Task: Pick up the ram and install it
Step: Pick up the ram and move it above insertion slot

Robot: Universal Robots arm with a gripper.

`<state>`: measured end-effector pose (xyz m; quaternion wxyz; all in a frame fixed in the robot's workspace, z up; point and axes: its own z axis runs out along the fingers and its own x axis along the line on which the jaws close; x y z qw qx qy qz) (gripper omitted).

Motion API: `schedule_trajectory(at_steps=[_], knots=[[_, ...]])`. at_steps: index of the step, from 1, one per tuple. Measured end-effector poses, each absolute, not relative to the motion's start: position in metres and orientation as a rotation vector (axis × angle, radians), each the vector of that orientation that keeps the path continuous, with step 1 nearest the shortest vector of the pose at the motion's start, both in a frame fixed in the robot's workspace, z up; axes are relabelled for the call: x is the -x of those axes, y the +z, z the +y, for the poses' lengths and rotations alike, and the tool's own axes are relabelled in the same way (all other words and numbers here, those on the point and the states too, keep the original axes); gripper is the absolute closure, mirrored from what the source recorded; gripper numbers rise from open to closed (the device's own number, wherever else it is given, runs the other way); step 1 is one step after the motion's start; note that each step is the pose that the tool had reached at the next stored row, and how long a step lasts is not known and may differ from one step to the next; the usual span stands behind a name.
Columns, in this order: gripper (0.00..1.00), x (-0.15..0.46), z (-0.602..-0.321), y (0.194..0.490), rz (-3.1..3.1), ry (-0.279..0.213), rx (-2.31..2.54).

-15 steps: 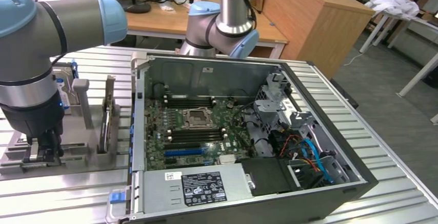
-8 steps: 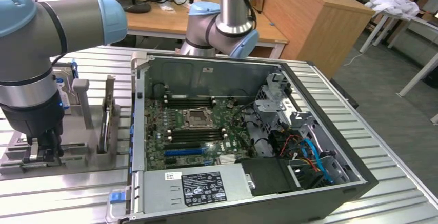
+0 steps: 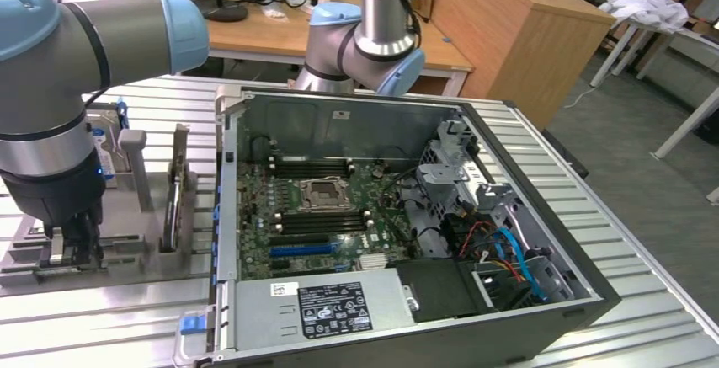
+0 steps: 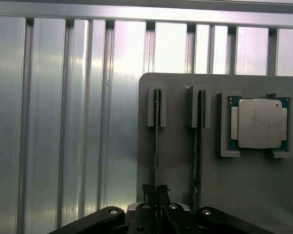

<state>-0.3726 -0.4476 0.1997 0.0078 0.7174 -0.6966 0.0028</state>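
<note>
Two green ram sticks stand on edge in a grey holder (image 4: 176, 161). My gripper (image 4: 156, 192) is down over one ram (image 4: 156, 141), and its fingers (image 4: 147, 191) press against both flat sides of the stick's middle. The other stick (image 4: 198, 141) stands parallel beside it, untouched. In the exterior view my gripper (image 3: 70, 254) hangs low at the holder (image 3: 124, 246) on the exterior view's left, with the second stick (image 3: 180, 187) just behind the first. The open computer case (image 3: 584, 301) shows black and blue motherboard slots (image 3: 320, 221).
A square silver processor chip (image 4: 259, 123) lies in its own pocket of the holder. The ribbed aluminium table (image 4: 63, 122) spreads around it. A second arm (image 3: 365, 40) stands behind the case. The empty processor socket (image 3: 320, 191) sits between the slot banks.
</note>
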Motion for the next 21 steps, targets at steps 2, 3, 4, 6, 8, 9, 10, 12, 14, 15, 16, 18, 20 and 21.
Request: schedule_trajectory(at_steps=[2, 3, 4, 6, 8, 9, 10, 12, 14, 15, 16, 18, 20, 21], knots=[[0.88, 0.3726, -0.4476, 0.1997, -2.178, 0.009, -2.243], [0.88, 0.3726, -0.4476, 0.1997, -2.178, 0.009, -2.243], [0.88, 0.3726, -0.4476, 0.1998, -2.178, 0.009, -2.243], [0.88, 0.3726, -0.4476, 0.1997, -2.178, 0.009, -2.243], [0.88, 0.3726, -0.4476, 0.1997, -2.178, 0.009, -2.243], [0.88, 0.3726, -0.4476, 0.1997, -2.178, 0.009, -2.243], [0.88, 0.3726, -0.4476, 0.1997, -2.178, 0.009, -2.243], [0.88, 0.3726, -0.4477, 0.1997, -2.178, 0.009, -2.243], [0.88, 0.3727, -0.4482, 0.1998, -2.178, 0.009, -2.242], [0.88, 0.3726, -0.4486, 0.1997, -2.178, 0.009, -2.242], [0.88, 0.3726, -0.4487, 0.1997, -2.178, 0.009, -2.242], [0.88, 0.3726, -0.4491, 0.1997, -2.178, 0.009, -2.242], [0.88, 0.3726, -0.4494, 0.1997, -2.178, 0.009, -2.242], [0.88, 0.3726, -0.4494, 0.1998, -2.178, 0.009, -2.242]])
